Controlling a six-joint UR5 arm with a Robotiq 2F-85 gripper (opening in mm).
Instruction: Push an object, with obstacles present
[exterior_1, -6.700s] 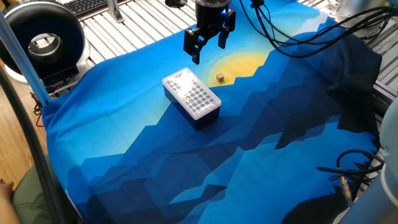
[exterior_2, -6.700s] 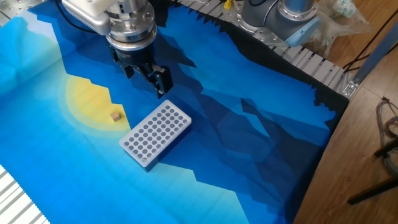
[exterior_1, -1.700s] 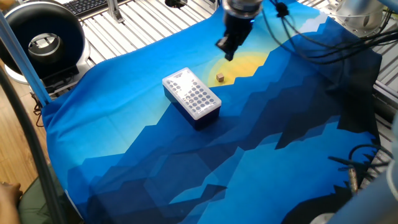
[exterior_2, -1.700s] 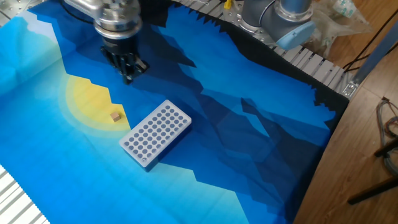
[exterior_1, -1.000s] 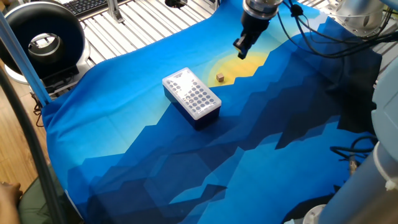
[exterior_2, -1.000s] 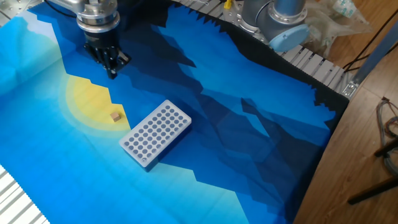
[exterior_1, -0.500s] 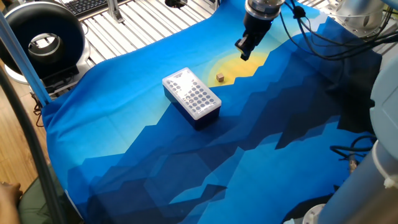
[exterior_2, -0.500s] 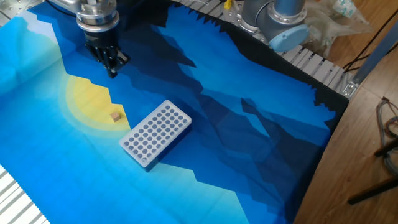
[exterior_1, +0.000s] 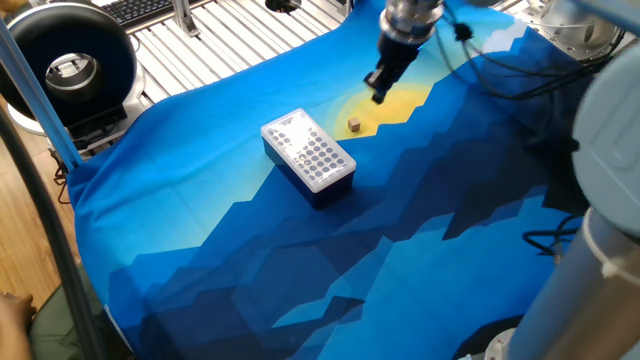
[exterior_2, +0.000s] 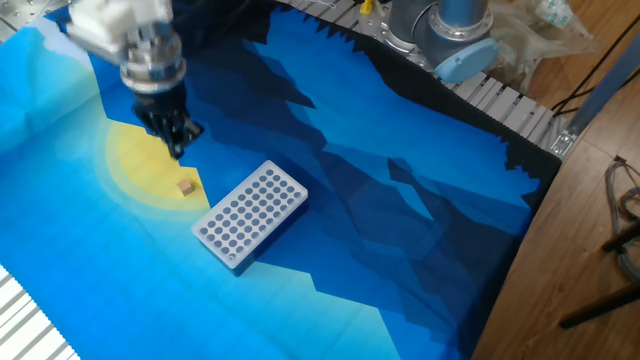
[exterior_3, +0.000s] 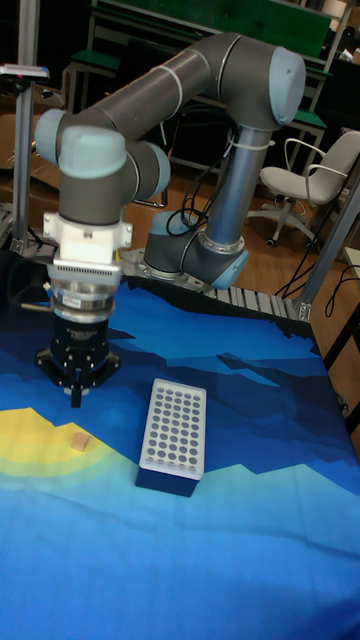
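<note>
The object, a tiny tan wooden cube (exterior_1: 354, 124) (exterior_2: 186, 187) (exterior_3: 77, 440), rests on the yellow patch of the blue cloth. My gripper (exterior_1: 380, 93) (exterior_2: 177, 150) (exterior_3: 76, 399) hangs point-down just behind the cube, a short gap away, not touching it. Its fingers are pressed together with nothing between them. The obstacle, a box with dark blue sides and a white holed top (exterior_1: 308, 155) (exterior_2: 250, 213) (exterior_3: 172, 432), lies on the cloth beside the cube, on the side away from the gripper.
A black round device (exterior_1: 70, 65) stands off the cloth on the slatted metal table. Cables (exterior_1: 500, 75) trail from the arm over the cloth. The arm's base (exterior_2: 440, 30) is bolted at the cloth's far edge. A wooden floor (exterior_2: 580, 220) lies beyond.
The shut gripper has swung back over the yellow patch and come closer to the cube. Cube and box have not moved.
</note>
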